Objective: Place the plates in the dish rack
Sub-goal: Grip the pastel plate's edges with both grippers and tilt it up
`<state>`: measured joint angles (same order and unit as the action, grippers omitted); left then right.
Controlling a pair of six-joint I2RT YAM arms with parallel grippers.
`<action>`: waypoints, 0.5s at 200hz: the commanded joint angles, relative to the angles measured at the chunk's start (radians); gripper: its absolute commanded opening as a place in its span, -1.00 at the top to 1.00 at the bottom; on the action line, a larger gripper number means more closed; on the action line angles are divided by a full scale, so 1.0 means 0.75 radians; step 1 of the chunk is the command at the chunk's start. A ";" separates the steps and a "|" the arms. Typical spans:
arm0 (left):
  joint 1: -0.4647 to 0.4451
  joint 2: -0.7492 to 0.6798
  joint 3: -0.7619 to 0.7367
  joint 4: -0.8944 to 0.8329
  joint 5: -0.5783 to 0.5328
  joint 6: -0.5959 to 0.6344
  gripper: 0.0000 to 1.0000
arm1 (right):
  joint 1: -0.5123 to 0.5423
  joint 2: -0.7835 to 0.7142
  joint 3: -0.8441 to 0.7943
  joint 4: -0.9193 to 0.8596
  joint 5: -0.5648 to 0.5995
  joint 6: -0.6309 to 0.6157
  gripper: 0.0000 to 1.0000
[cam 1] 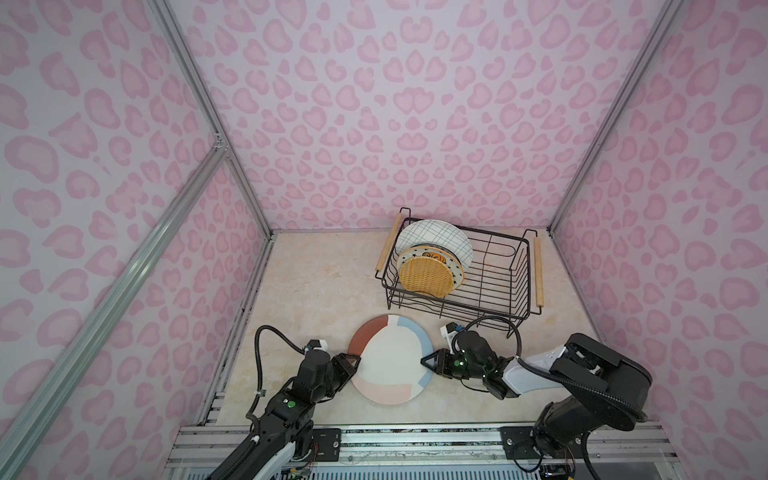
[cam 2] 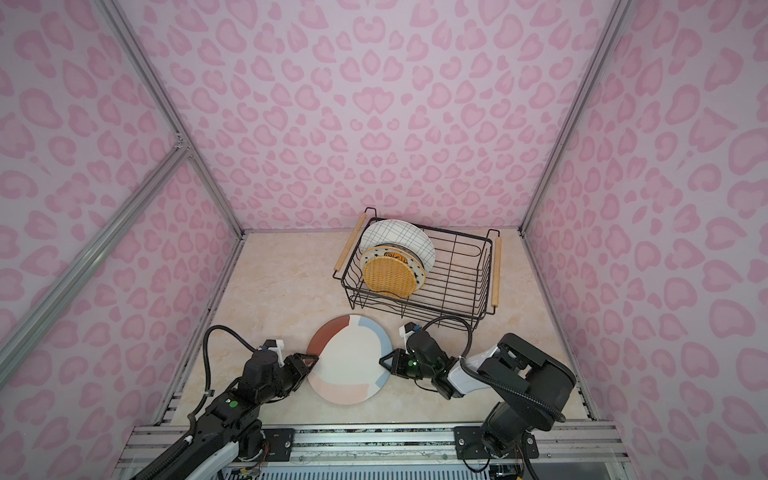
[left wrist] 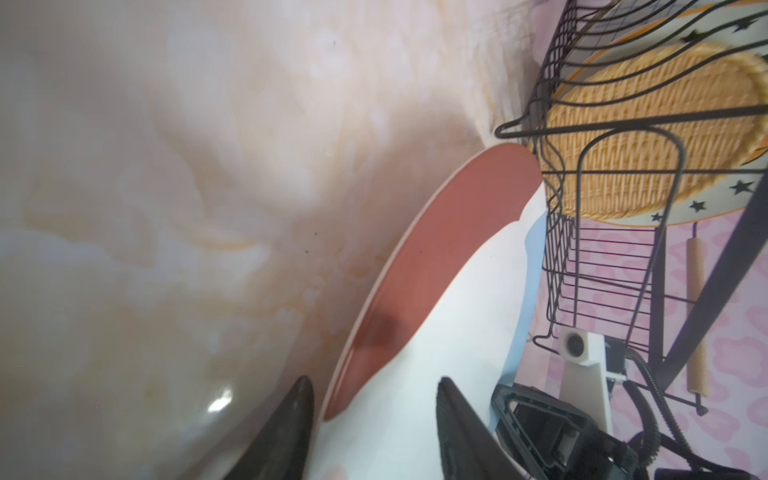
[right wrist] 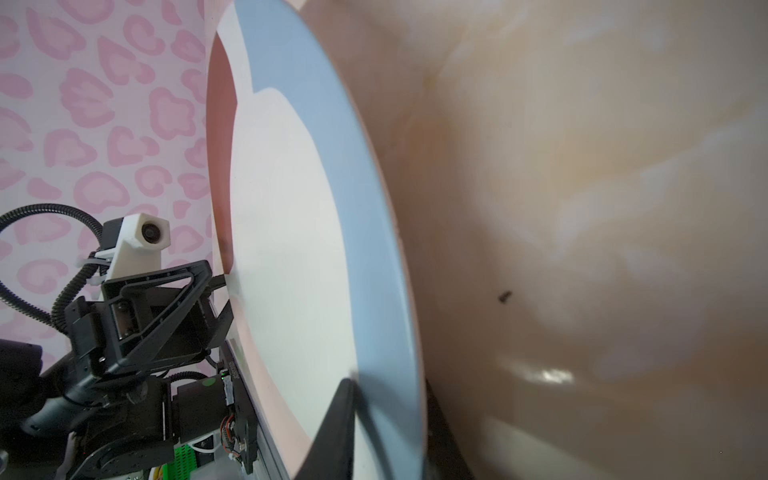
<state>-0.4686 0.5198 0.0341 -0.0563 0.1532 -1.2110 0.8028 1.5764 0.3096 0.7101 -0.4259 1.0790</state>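
A round plate (cam 1: 390, 365) (cam 2: 349, 361) with rust, blue, pink and cream patches lies near the front of the table, between both arms. My left gripper (cam 1: 356, 362) (left wrist: 374, 382) has its jaws on either side of the plate's left rim, one finger over the cream face and one outside the edge. My right gripper (cam 1: 424, 360) (right wrist: 388, 384) is closing on the blue right rim. The black wire dish rack (cam 1: 457, 305) (cam 2: 415, 309) stands behind. In its left end stand a grid-line plate (cam 1: 436, 237), a star plate (cam 1: 409, 254) and a woven yellow plate (cam 1: 424, 276).
The rack's right half (cam 1: 498, 270) holds bare wire slots. Wooden handles (cam 1: 538, 270) sit at both ends. Pink patterned walls (cam 1: 374, 124) close in three sides, and a metal rail (cam 1: 415, 436) runs along the front edge.
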 commanded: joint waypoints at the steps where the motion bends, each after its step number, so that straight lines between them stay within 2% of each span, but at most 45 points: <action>1: -0.005 -0.061 -0.029 0.089 0.185 -0.075 0.14 | 0.011 0.033 -0.014 0.089 -0.136 0.004 0.63; 14: -0.005 -0.102 -0.026 0.087 0.175 -0.075 0.22 | 0.011 0.041 -0.022 0.126 -0.146 0.024 0.64; 49: -0.005 -0.159 -0.030 0.147 0.184 -0.064 0.17 | 0.010 0.023 -0.012 0.121 -0.166 0.027 0.65; 100: -0.007 -0.089 -0.005 0.247 0.227 0.115 0.18 | 0.013 -0.028 0.017 0.066 -0.189 0.018 0.67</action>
<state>-0.4679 0.4347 0.0238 -0.0086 0.1364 -1.1728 0.8032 1.5642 0.3061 0.7685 -0.4843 1.1385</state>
